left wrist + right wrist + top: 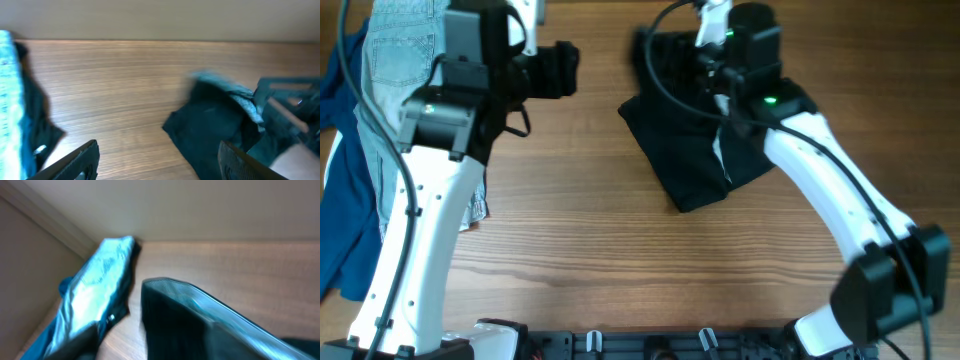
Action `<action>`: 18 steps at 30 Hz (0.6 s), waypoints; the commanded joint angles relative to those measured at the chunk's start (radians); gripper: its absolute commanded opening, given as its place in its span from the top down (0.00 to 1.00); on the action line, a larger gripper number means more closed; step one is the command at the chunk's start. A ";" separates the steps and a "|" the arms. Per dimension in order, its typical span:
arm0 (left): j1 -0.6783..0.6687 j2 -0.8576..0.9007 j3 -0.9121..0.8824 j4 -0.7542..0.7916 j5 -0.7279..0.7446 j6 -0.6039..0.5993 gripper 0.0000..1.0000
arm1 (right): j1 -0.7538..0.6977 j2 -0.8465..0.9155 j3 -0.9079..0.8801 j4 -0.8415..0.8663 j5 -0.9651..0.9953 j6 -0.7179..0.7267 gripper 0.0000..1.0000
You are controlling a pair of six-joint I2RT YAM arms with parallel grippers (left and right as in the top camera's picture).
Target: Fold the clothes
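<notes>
The black shorts lie bunched on the wooden table at the upper centre-right, with a strip of pale lining showing. My right gripper is open above their far edge. In the right wrist view the black fabric shows beyond the open jaws. My left gripper is open and empty, hovering to the left of the shorts and pointing toward them. In the left wrist view its fingers are spread wide, with the shorts ahead on the right.
A light-blue denim garment and a deep blue cloth lie at the table's left edge, partly under my left arm. The denim also shows in the right wrist view. Bare wood lies in front.
</notes>
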 commanded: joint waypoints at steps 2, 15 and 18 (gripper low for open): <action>0.061 0.005 0.005 0.000 -0.016 -0.006 0.22 | -0.029 -0.016 0.030 -0.005 0.011 0.035 0.00; 0.003 0.430 0.005 0.067 0.162 -0.033 0.24 | -0.277 -0.179 0.086 -0.836 0.183 -0.130 0.00; 0.013 0.528 0.005 0.077 0.117 -0.031 0.24 | -0.277 -0.179 0.086 -0.864 0.194 -0.188 0.00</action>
